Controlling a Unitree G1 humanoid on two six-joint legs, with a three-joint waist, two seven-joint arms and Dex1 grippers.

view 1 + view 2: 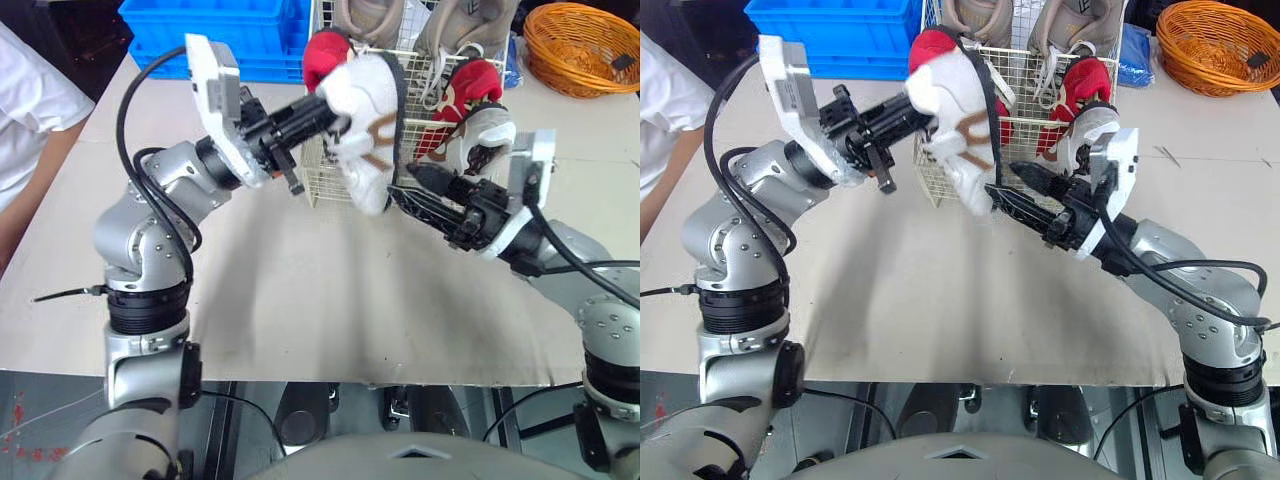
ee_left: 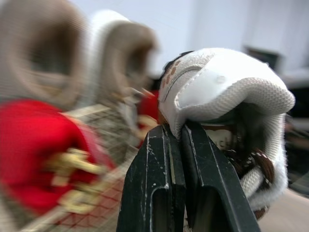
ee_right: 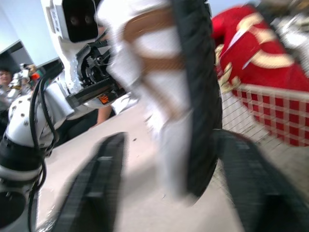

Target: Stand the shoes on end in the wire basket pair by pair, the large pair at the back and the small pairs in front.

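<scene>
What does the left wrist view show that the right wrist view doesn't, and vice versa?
Left wrist view: the left end effector shut on the heel collar of the white shoe, with two big beige shoes standing blurred behind.

Right wrist view: the right end effector open, a finger on each side of that shoe's lower end, its black sole, and the left arm's wrist camera housing beyond.

Both: the white shoe and a red shoe with gold trim in the wire basket.
</scene>
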